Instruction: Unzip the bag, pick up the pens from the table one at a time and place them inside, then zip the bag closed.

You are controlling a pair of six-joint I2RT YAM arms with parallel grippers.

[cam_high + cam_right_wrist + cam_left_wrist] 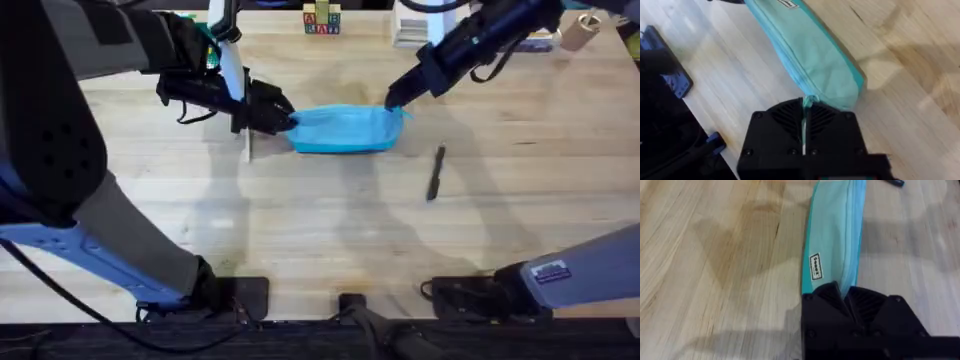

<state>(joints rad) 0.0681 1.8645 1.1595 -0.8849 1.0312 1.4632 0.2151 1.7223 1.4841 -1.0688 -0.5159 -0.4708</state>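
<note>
The pencil pouch (346,129) lies mid-bench (320,230). Left pincer (285,121) is clenched on its left end; right pincer (397,100) is clenched on the zipper tab (808,100). Risk: tab slips free if the left grip yields.

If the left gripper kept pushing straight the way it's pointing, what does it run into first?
The bag itself: the left gripper is shut on its near end and points along its length, so it would only bunch up the fabric. Beyond the far end sits the right gripper, pinched on what looks like the zipper pull.
</note>
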